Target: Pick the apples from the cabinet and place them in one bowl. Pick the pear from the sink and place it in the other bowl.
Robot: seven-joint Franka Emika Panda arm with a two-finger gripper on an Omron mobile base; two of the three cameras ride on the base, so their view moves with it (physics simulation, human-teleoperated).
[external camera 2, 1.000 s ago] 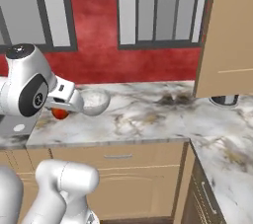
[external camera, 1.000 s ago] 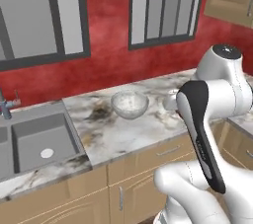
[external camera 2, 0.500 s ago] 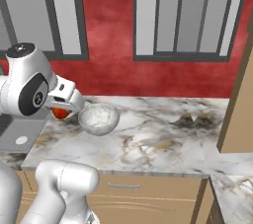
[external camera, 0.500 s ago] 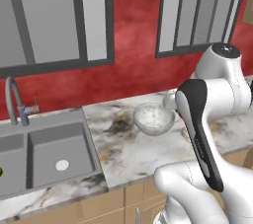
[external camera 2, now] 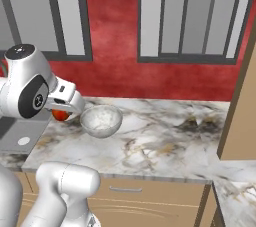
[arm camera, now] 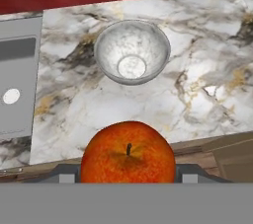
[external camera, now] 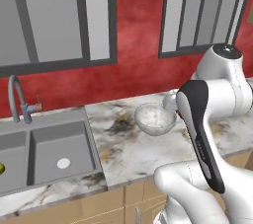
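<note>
A marble counter (external camera: 123, 154) with white, grey and tan veining ran along the red wall, above tan drawer fronts (external camera 2: 150, 196). A frosted grey-white bowl (external camera: 155, 118) stood directly on it, upright, with bare stone all around it. To the bowl's left the grey double-basin sink (external camera: 44, 151) was set into the counter, its curved faucet (external camera: 17, 97) rising at the back edge.

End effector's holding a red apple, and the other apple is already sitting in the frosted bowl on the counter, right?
Not quite. The end effector does hold a red apple, but the frosted bowl on the counter is empty; the hand view looks straight into it and shows only its bare bottom.
</note>
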